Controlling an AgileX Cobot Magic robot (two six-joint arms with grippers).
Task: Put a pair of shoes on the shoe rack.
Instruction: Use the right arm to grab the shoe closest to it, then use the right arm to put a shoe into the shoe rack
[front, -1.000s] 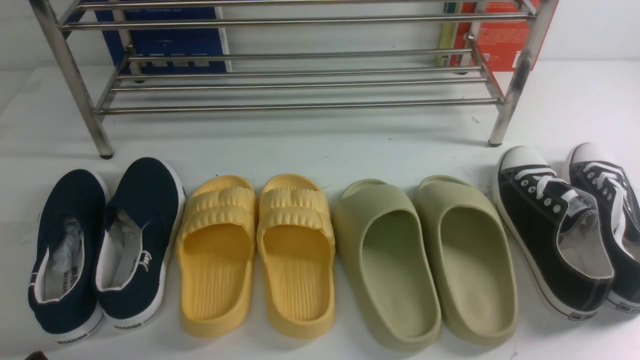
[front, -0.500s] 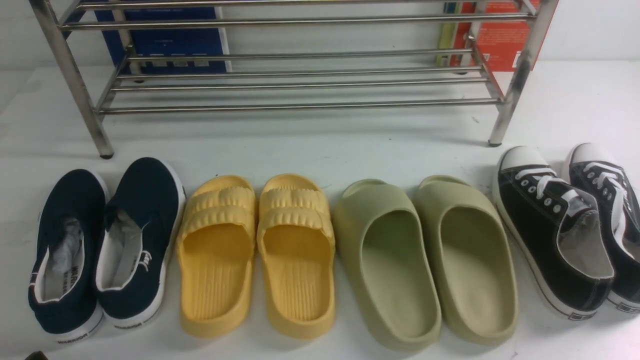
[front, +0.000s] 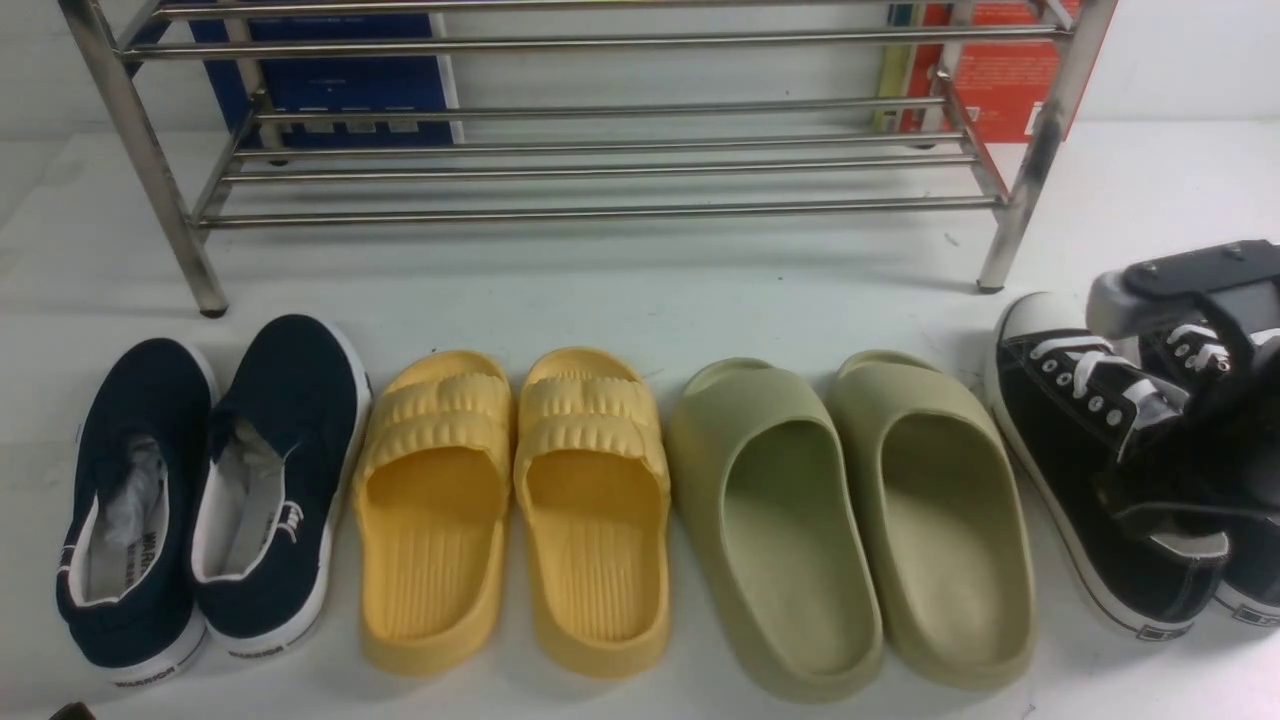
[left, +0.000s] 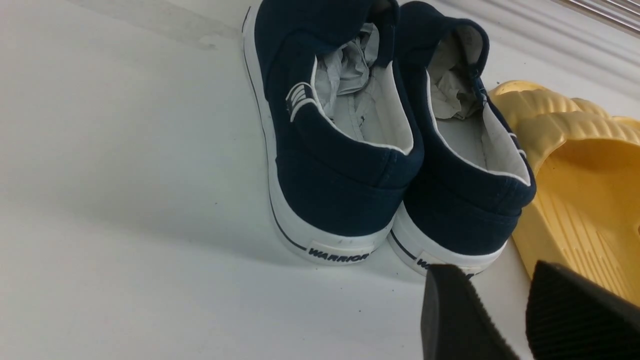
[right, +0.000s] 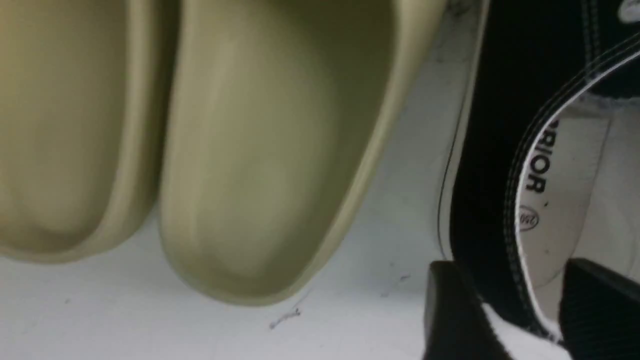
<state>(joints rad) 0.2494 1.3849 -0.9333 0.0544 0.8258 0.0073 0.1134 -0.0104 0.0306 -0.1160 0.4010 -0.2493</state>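
1. The white surface (front: 640, 290) fills the frame and carries everything.
2. The steel rack (front: 600, 212) spans the top of the frame, with its legs standing on the surface.
3. Four pairs line the lower half with their toes toward the rack. The green slippers (front: 780, 540) lie right of centre, the navy shoes (front: 290, 400) at lower left, and the yellow slippers (front: 590, 500) between them.
4. The sneakers (front: 1060, 440) sit side by side at the right edge, on the surface just in front of the rack's right leg. The outer one is partly cut off by the frame and hidden by the arm.
5. The right tool (right: 507, 265) hangs over the sneaker nearest the green slippers. Its jaws stand apart, one finger outside the heel wall and the other over the insole. They straddle the wall without pinching it and grip nothing.
6. The left tool (left: 492, 267) sits low, just behind the navy shoes' heels. Its jaws are apart with nothing between them.
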